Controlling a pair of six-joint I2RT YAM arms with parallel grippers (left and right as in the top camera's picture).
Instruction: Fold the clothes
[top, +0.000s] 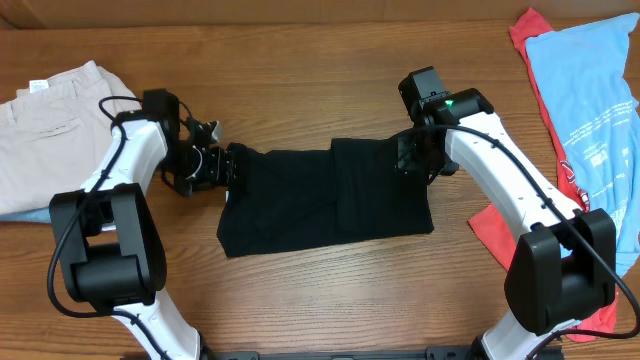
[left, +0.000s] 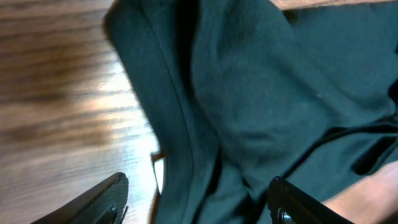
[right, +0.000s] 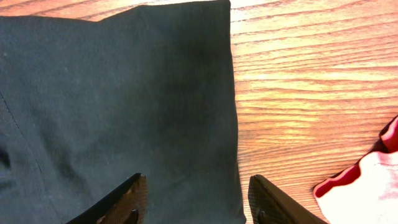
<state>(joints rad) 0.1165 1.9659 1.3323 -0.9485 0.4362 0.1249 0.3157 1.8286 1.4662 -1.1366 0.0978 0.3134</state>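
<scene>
Left gripper (left: 198, 186) and right gripper (right: 196, 186) have jaws parted, grasping nothing, one at each end of the black T-shirt (top: 325, 195). We find it only partly folded, in a long strip, centrally placed. The light-blue shirt (top: 595, 110) and red shirt (top: 500, 235) lie unfolded at right; we judge them outstanding.

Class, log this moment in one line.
black T-shirt: partly folded on table | left gripper: open over shirt edge | right gripper: open over opposite edge
</scene>
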